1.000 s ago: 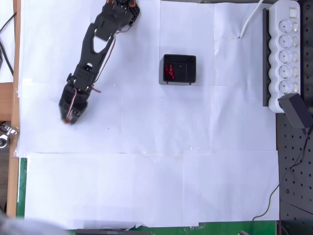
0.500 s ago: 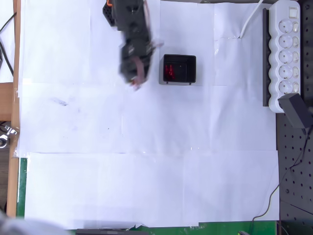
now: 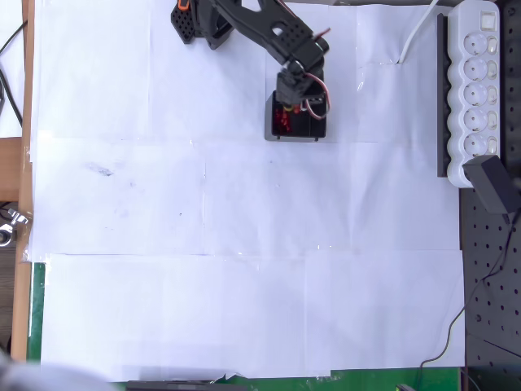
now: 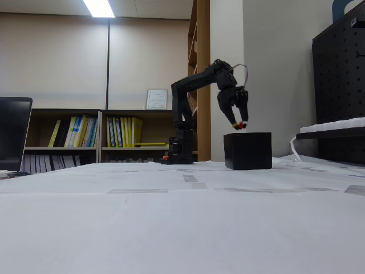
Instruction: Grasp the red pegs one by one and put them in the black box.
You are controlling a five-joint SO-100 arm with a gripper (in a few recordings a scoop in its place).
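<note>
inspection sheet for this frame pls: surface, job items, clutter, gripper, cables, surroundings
Surface: table covered in taped white paper sheets; faint smudge at left in the overhead view.
Job's things: black box upright on the paper; red pegs clustered in its left part in the overhead view.
Clutter: nothing seen on the paper besides the box.
Gripper: gripper poised above the box, pointing down, with a small red peg at its tips.
Cables: white cord from the power strip; thin dark cable at lower right.
Surroundings: black pegboard at right in the overhead view; bookshelf behind in the fixed view.
</note>
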